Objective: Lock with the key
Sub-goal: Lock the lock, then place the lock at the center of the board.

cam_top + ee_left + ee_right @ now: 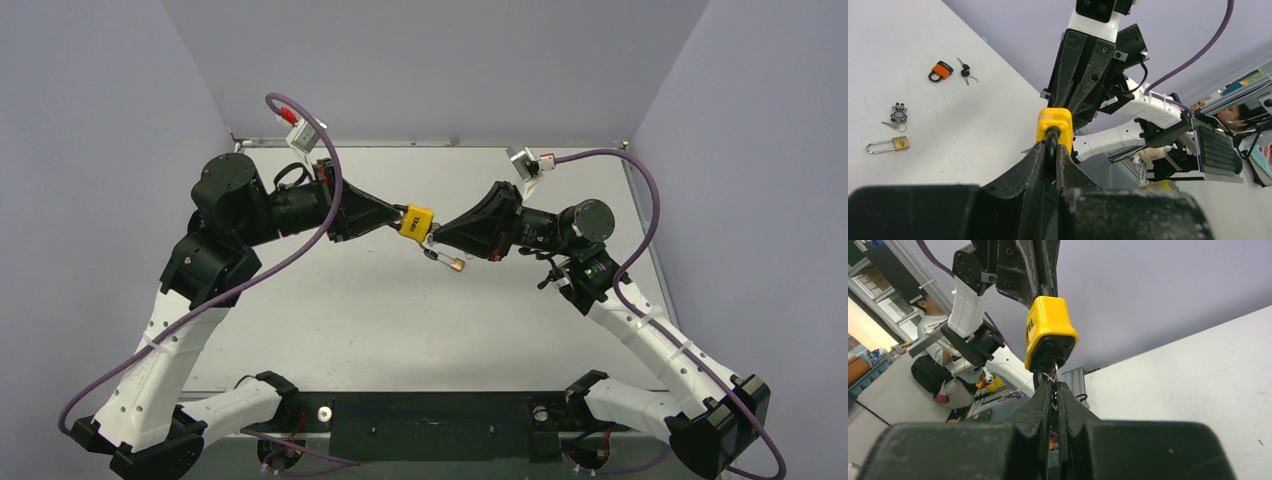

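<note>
Grey desk (pixel 400 330) under both arms; yellow padlock (pixel 1048 332) is up in the air over its middle, nearer the far edge. Its black shackle (pixel 1052 136) sits in the clenched left gripper (pixel 1050 150). Opposite, right gripper (pixel 1054 390) is clamped on the key (pixel 1054 371) at the keyhole end. Blade is hidden, depth unclear. Small brass padlock lies below. Orange padlock (pixel 941 70), brass padlock (pixel 888 145) and loose keys (pixel 966 71) lie on the desk.
</note>
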`<state>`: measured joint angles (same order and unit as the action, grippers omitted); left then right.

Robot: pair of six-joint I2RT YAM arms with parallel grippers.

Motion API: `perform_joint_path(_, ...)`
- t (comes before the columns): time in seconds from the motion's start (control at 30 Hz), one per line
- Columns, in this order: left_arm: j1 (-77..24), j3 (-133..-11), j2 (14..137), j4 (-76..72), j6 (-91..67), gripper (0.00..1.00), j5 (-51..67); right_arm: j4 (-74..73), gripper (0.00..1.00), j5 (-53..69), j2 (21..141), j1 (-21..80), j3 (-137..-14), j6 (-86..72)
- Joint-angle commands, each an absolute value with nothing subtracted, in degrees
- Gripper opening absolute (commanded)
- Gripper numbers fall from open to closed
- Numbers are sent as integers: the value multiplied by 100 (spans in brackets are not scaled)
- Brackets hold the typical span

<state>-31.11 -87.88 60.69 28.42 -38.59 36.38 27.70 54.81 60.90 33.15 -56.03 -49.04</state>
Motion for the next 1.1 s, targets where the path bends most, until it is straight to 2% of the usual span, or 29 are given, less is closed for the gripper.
perform_joint_path(0.0,-2877,-8837,5855,2145,-3946,0,3758,2740,0,5387,5980,3278,-5634,-4638)
perform_joint_path(0.3,-2418,-8633,5761,1718,-3934,0,4298,2468,0,5444,5742,3041,-5245,-4530)
perform_joint_path(0.53,-2215,-8270,5775,1545,-4010,0,4331,1549,0,5303,5654,2823,-5208,-3893)
perform_joint_path(0.67,-2004,-7852,5846,1637,-4022,0,4028,925,0,4706,5706,2724,-5210,-3506)
perform_joint_path(0.8,-1791,-7275,6036,1756,-4046,0,3565,-11,0,3616,5951,2726,-5432,-3073)
perform_joint_path(1.07,-1679,-5360,6433,1518,-4337,0,2009,-606,0,2129,6776,3255,-5757,-2850)
